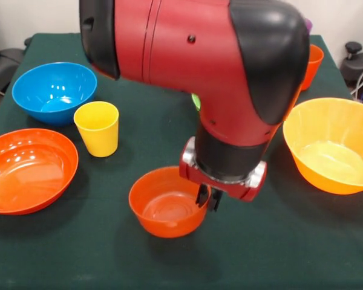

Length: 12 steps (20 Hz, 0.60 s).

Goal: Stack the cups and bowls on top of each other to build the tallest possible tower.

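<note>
A small red-orange bowl (163, 208) sits open side up at the front centre of the table. My gripper (207, 199) comes down on its right rim, with one finger inside the rim and one outside, closed on it. A yellow cup (97, 127) stands upright to the left. A blue bowl (53, 90) is behind it and a shallow orange bowl (27, 170) is at the left edge. A large yellow-orange bowl (331, 145) is at the right. An orange cup (314, 63) and a sliver of a purple cup (308, 25) show behind the arm. No tower shows.
The red and black arm (199, 60) fills the upper middle and hides the table behind it; a green sliver (196, 101) shows at its edge. The dark green tablecloth (78, 254) covers the table. Dark equipment (358, 63) stands past the far right corner.
</note>
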{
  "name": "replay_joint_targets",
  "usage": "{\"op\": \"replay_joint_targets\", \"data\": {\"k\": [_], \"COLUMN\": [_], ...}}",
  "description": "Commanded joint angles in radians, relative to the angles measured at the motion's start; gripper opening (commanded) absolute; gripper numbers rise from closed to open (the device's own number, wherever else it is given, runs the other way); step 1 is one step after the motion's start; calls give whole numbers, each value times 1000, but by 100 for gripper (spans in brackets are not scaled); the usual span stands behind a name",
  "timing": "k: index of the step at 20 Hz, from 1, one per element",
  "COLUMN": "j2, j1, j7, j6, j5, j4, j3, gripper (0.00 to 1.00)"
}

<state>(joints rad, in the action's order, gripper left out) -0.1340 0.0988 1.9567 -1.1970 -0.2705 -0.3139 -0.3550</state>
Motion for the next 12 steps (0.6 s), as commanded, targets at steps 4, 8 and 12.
{"op": "replay_joint_targets", "data": {"k": [4,8,12], "j2": [157,174,186], "j1": [-56,-69,-80], "j7": [180,184,179], "j6": [82,137,198], "j5": [19,25,27], "j4": [-321,-392,-460], "j3": [65,67,73], "gripper": [0,0,0]}}
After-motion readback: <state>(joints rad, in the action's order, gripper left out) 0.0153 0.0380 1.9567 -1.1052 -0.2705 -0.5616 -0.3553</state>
